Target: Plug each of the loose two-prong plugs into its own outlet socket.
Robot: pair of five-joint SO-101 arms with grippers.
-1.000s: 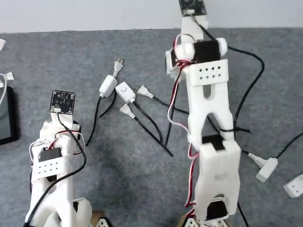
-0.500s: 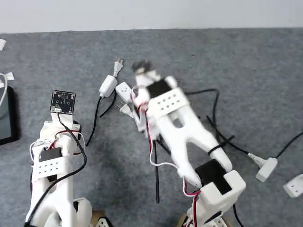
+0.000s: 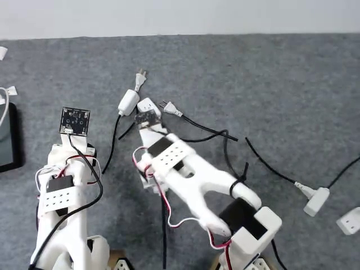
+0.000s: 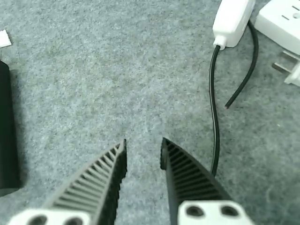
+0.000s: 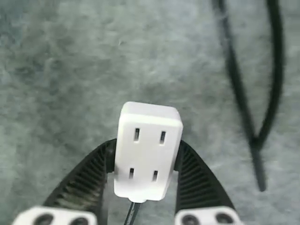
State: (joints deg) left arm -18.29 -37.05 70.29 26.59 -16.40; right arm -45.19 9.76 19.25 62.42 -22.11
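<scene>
My right gripper (image 5: 146, 147) is shut on a white outlet socket (image 5: 147, 145), its two pairs of slots facing the camera, held above the grey carpet. In the high view the right arm (image 3: 191, 174) reaches left across the middle, its tip beside a white outlet block (image 3: 145, 104) and a loose two-prong plug (image 3: 170, 108). Another white plug (image 3: 128, 101) lies left of them, prongs pointing away. My left gripper (image 4: 143, 145) hangs open over bare carpet, with that plug (image 4: 233, 18), its black cord, and a pronged plug (image 4: 288, 70) off to one side.
Two more white outlet pieces (image 3: 315, 199) (image 3: 350, 220) lie at the right edge on black cords. Black cables (image 3: 225, 140) loop across the middle. A dark flat device (image 3: 8, 135) sits at the left edge, near the left arm (image 3: 62, 191).
The right arm has swung from the far back down and left to the cluster of plugs, dragging its black cable along. The left arm has not moved.
</scene>
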